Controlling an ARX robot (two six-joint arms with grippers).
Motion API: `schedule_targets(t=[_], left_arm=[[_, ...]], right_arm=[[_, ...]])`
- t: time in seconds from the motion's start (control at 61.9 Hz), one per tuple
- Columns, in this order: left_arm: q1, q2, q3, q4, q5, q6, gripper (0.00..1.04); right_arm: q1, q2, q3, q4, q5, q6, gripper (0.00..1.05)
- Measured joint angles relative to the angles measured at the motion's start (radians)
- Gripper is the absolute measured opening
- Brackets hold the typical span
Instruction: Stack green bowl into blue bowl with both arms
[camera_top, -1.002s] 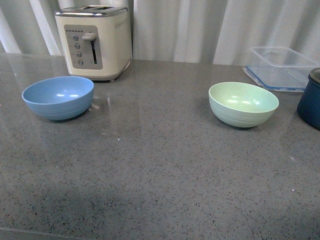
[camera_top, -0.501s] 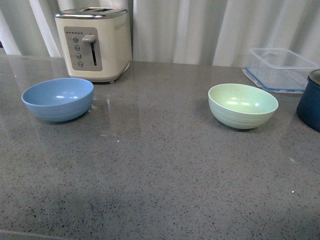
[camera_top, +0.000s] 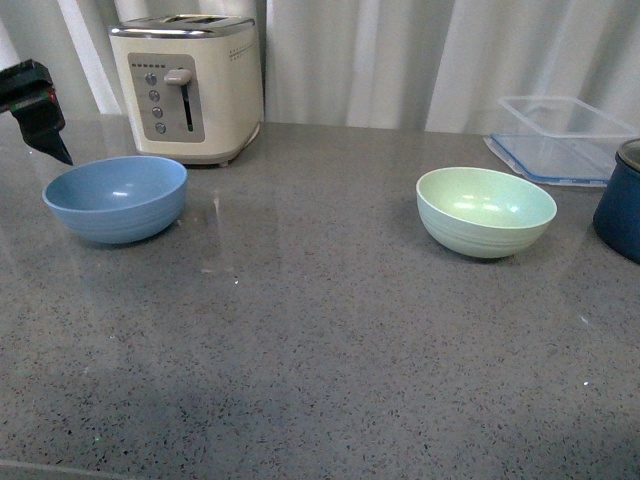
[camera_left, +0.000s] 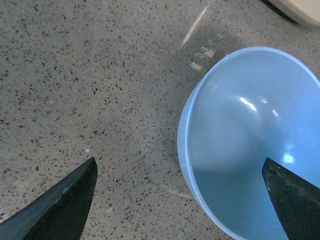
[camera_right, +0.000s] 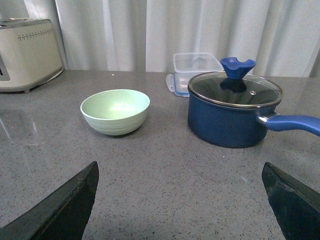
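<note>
Left gripper (camera_left: 179, 160) hovering over blue bowl (camera_left: 250, 145) rim, jaws wide, empty; right gripper (camera_right: 180, 163) gaping empty, green bowl (camera_right: 115, 111) lying well ahead

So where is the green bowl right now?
Front view: the green bowl sits upright on the right side of the counter, apart from the navy pot to its right and nearer than the clear container.

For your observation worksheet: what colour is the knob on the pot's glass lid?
Bright blue knob on a navy pot; best in the right wrist view.
</note>
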Motion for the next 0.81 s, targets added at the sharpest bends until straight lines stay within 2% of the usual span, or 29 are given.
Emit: schedule_targets(t=[0.356, 0.808], left_arm=[[-0.024, 0.109, 0.086, -0.013, -0.008, 0.017, 0.97], [-0.032, 0.138, 0.117, -0.031, -0.009, 0.023, 0.27]], right_arm=[[0.0, 0.0, 0.0, 0.0, 0.0, 0.0, 0.95], [0.0, 0.0, 0.0, 0.0, 0.0, 0.0, 0.95]])
